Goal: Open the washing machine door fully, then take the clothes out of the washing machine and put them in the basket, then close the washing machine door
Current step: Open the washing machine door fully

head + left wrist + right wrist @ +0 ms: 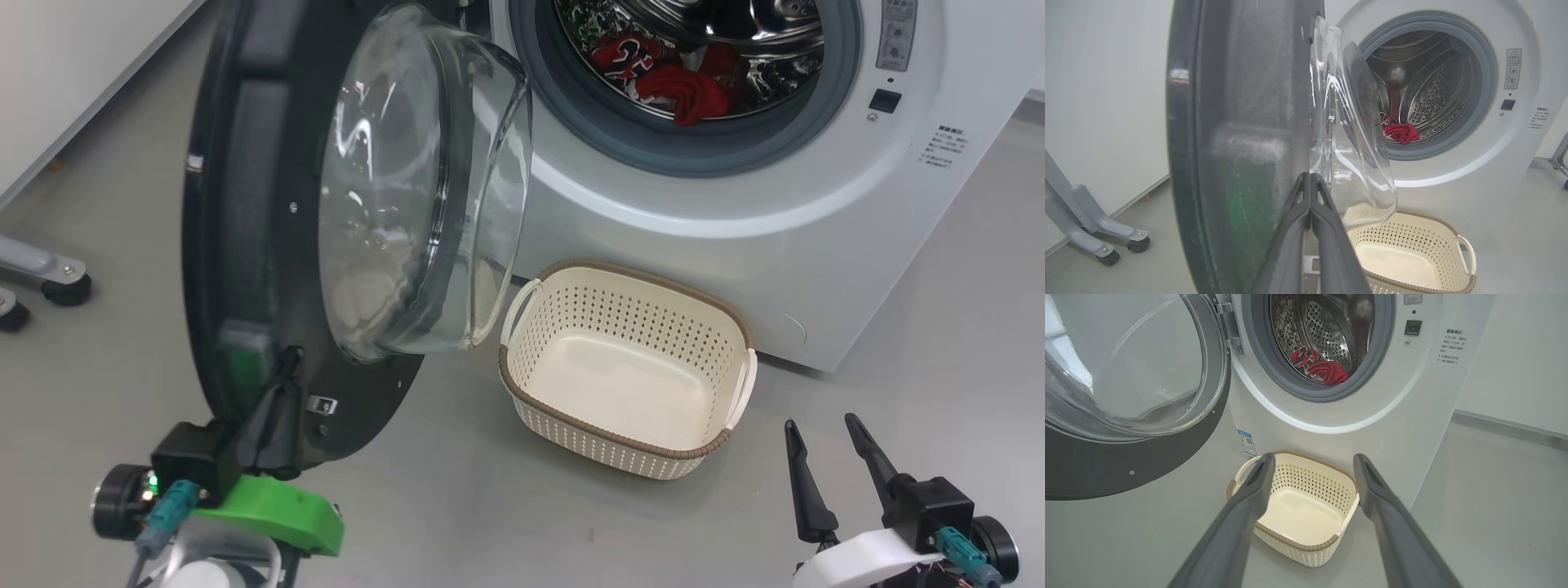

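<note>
Pressing at left: left gripper (pixel 286 363), fingers squeezed together with nothing between them, tips against the black inner face of the washing machine door (pixel 237 204), low down by the edge of the glass.
right gripper (pixel 820 423): jaws wide, holding nothing, nearer the camera than the basket (pixel 624 273) and to its right, apart from it.
washing machine door: swung out on the left side of the opening. Wide black rim, clear glass bowl (pixel 424 188) bulging toward the washing machine (pixel 816 245). The bowl's lower edge is near the basket's left handle in head view.
basket: on the grey floor, just in front of the washing machine and below the opening. Cream perforated walls, brown woven-look rim, pale handle on each short end, bare cream bottom showing.
washing machine: white front-loader, blue label sticker (pixel 1247 442) low on the front.
gasket (pixel 571 114): grey ring round the opening.
drum (pixel 735 20): perforated steel, holds the clothes (pixel 682 90).
clothes: red bundle at the drum's bottom front, with a red piece carrying black-and-white marking at its left. Marking too small to read.
</note>
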{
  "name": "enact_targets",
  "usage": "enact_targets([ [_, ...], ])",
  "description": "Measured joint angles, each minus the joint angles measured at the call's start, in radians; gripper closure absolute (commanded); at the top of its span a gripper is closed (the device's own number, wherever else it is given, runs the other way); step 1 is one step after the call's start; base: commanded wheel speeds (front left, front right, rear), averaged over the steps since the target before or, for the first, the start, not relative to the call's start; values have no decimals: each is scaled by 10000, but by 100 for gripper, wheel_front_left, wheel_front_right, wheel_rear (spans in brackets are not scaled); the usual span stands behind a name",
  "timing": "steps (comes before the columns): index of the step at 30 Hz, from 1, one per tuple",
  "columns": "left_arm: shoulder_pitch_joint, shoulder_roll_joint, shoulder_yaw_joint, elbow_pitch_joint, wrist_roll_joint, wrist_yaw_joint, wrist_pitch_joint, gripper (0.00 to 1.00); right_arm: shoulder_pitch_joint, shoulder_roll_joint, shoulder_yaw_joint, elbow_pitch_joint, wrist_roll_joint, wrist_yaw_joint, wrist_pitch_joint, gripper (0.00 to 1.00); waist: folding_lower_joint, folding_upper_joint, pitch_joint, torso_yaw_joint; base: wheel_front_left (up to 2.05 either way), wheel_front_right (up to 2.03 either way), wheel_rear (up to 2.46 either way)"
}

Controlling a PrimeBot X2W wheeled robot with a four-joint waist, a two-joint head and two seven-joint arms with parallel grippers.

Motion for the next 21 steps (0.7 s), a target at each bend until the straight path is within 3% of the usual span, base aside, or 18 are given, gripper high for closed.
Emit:
enact_targets([
  [21,-799,518,2073,811,-545,90,-186,100,-516,-403,-58,-215,-336,46,0,0,0,0,991,-280,0,0,0],
])
